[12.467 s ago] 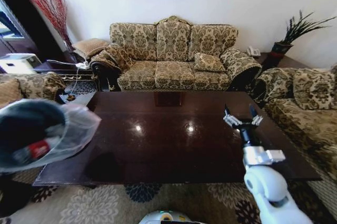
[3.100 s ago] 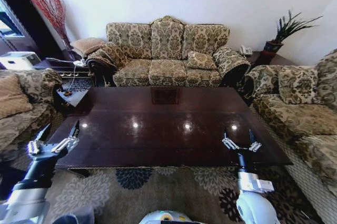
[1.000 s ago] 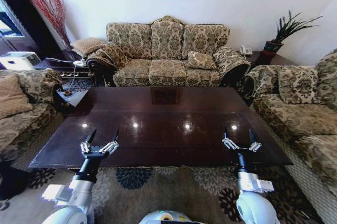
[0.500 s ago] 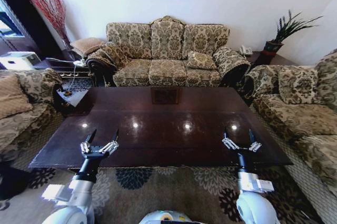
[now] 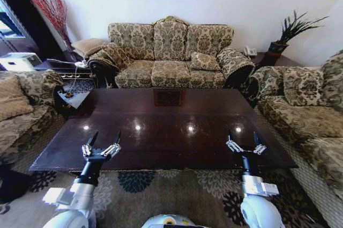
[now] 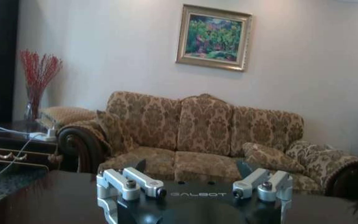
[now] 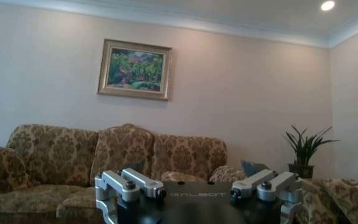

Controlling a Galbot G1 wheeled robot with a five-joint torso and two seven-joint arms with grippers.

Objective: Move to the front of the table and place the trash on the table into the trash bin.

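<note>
Left tool (image 5: 101,142) spread wide and holding nothing above the table's (image 5: 166,126) near edge, right tool (image 5: 245,141) likewise wide, gripping nothing, over its near right corner

The table (image 5: 166,126) was a long, dark, glossy brown rectangle with an inlaid square at its far middle. It lay lengthwise left to right before the robot, its polished top reflecting ceiling lights, its near edge over the patterned carpet.

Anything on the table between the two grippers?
No. In the head view, the table is bare glossy wood with light reflections between the left gripper and right gripper, both open at its near edge.
</note>
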